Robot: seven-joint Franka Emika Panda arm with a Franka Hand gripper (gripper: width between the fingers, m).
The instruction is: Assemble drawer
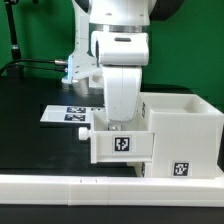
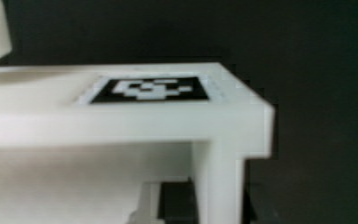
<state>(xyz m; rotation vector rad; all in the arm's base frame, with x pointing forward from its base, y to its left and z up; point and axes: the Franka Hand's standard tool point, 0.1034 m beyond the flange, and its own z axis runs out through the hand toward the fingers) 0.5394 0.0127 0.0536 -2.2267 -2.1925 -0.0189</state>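
A small white drawer tray with a square tag on its side and a round knob on the end towards the exterior view's left sits off the table against the left opening of the large white casing. My gripper reaches straight down into the tray from above. Its fingertips are hidden behind the tray wall, so I cannot tell whether they grip it. The wrist view shows a tagged white drawer surface very close and blurred, with a wall dropping beside a dark gap.
The marker board lies flat on the black table behind the tray, at the exterior view's left. A long low white border rail runs along the front. The casing fills the exterior view's right side.
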